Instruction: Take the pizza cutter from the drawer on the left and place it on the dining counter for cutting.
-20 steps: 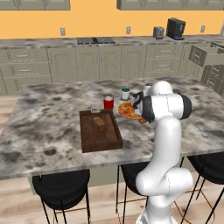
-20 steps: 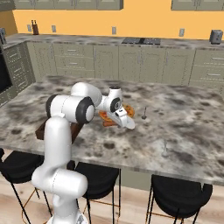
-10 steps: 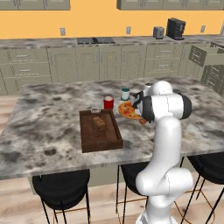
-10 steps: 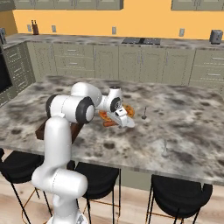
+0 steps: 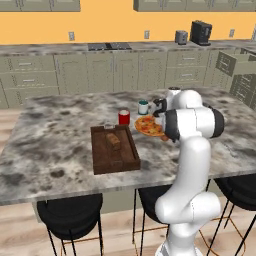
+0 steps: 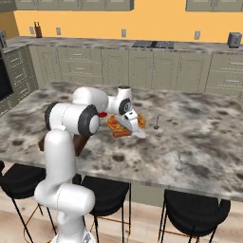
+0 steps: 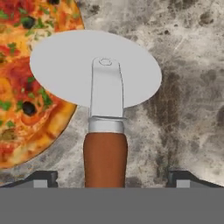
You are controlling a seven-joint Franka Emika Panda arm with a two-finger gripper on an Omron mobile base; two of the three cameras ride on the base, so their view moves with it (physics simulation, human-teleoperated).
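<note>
Pizza cutter with flat round grey steel wheel, steel fork and smooth reddish-brown wooden handle (image 7: 105,118) lying flat on mottled grey-brown marble top of dining counter (image 7: 188,65), wheel edge overlapping the rim of a round pizza with orange-gold crust, red sauce, black olives and green flecks (image 7: 22,78). Two-finger gripper (image 7: 113,179) released: dark square fingertips (image 7: 43,178) spread wide either side of the handle, clear gaps on both, no contact visible. Handle centred between them, pointing toward the camera. In left base view, gripper mostly hidden behind white arm (image 5: 192,122), just beside pizza (image 5: 149,126). In right base view, gripper (image 6: 134,134) low over stone at the pizza's near edge (image 6: 124,124), cutter seen as a brown handle with a pale wheel (image 6: 138,135). Also on island: dark brown rectangular wooden tray with raised rim (image 5: 114,149) holding a small brown loaf-shaped block (image 5: 113,141); glossy red cylindrical can (image 5: 124,117); small dark-green cylindrical jar with pale band (image 5: 143,107), label too small to read. Thin stemmed objects on the stone to the right of the pizza (image 6: 156,123), shape unclear. Black round stools (image 5: 70,215) under the counter edge. Sage-green drawer (image 5: 236,63) standing pulled out at far right of wall cabinets. No legible writing anywhere.
</note>
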